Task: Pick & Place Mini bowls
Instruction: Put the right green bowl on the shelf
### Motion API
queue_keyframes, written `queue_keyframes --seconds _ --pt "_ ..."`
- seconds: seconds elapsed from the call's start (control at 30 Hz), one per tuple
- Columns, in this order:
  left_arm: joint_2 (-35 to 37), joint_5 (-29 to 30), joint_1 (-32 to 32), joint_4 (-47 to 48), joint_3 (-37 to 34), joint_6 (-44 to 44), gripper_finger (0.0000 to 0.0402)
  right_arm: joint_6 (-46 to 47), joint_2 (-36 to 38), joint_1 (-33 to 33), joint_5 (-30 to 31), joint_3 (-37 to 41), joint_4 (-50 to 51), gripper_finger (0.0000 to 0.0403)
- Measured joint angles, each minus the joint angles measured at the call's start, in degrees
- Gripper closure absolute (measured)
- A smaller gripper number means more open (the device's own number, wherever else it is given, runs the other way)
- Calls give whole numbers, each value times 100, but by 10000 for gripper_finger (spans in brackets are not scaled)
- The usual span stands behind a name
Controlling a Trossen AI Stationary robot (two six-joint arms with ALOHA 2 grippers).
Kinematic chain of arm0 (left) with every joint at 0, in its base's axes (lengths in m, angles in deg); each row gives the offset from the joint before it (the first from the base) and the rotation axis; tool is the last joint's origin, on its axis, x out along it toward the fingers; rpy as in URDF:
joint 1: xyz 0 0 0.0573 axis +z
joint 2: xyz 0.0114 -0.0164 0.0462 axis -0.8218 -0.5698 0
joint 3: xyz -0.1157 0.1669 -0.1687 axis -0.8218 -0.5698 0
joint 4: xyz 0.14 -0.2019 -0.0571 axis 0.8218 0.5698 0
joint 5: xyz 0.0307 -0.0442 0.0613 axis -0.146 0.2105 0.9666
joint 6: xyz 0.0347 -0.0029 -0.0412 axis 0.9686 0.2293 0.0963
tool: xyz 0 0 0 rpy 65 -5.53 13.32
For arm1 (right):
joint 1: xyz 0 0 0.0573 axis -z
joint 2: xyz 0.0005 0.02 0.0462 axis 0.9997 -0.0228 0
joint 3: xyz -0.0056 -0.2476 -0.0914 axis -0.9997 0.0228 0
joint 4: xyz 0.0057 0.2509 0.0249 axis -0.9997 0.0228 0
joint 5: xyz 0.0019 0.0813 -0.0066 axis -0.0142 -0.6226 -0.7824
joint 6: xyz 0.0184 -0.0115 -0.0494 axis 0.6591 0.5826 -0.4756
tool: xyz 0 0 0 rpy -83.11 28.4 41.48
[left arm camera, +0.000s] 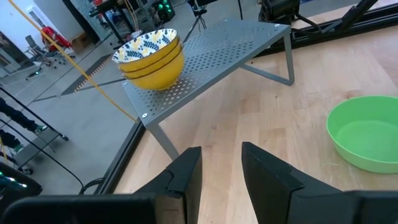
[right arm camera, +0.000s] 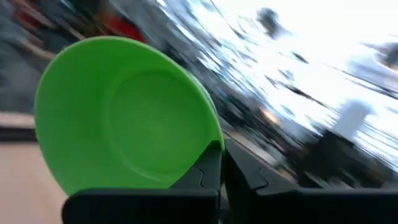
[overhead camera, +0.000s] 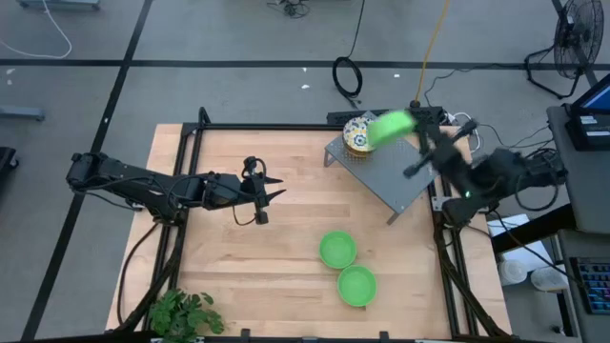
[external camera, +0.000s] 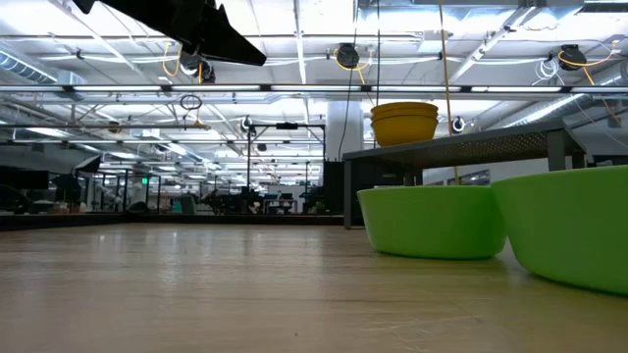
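Mini bowls noted at three stations. Surveyed left to right in the high view.

Left gripper [overhead camera: 272,197]: hovering over bare table [overhead camera: 238,276] at mid-left, well apart from every bowl. Jaws parted only a little, nothing between them, nothing touched; confirmed in the left wrist view [left arm camera: 221,163]. Pointed toward the rack. Idle.

Two green bowls [overhead camera: 337,250] and [overhead camera: 357,285]: upright on the table near the front, just beside each other, possibly touching; cannot tell for certain. Seen close and large in the low view [external camera: 432,222].

Grey perforated rack [overhead camera: 396,176]: standing at the far right of the table. Stack of yellow floral bowls [overhead camera: 358,134] nested on its far-left corner, upright; also seen in the left wrist view [left arm camera: 151,57].

Third green bowl [overhead camera: 389,127]: in the air above the rack's far edge, just beside the yellow stack on its right side, blurred. Pinched at the rim by the right gripper [right arm camera: 222,163], jaws clenched on the bowl wall, bowl tipped on its side with the open mouth facing the wrist camera.

Judgement: bowl in transit on the right arm, the nearer arm to the rack. Coming move judged to turn on the bowl's clearance from the yellow stack, immediately to the bowl's left. Bowl round, no long axis; tilt to be levelled before release.
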State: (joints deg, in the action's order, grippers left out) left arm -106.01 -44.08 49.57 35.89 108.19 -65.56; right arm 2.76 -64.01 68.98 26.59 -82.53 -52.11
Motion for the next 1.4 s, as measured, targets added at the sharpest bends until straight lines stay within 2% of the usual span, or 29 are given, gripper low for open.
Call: queue_keyframes --seconds 0.1,0.17,0.33,0.57,0.67,0.8,1.07,1.13,1.27,1.4 --pt "0 0 0 0 0 4 284 -565 -285 146 1000 -776 109 403" --pt "0 0 0 2 0 4 284 -702 -408 232 1316 -1241 173 403" --pt "0 0 0 9 0 -31 284 -703 -509 294 1374 -1834 304 403" --pt "0 0 0 10 0 -26 284 -658 -495 294 1044 -1726 878 403" --pt "0 0 0 4 0 -24 284 16 -527 294 433 -1657 1629 403" --pt "0 0 0 2 0 20 284 1228 -557 430 -1006 -1652 2552 403" --pt "0 -4 20 2 0 22 284 3356 -635 1581 -3249 -2702 4909 403" --pt "0 -6 51 2 0 19 284 3624 -712 1885 -3554 -2979 5290 403" --pt "0 -232 155 4 0 -15 284 4082 -938 2468 -3591 -3554 6260 403" --pt "-2 -440 243 13 0 -68 284 4606 -1249 3094 -3903 -4048 7522 403"
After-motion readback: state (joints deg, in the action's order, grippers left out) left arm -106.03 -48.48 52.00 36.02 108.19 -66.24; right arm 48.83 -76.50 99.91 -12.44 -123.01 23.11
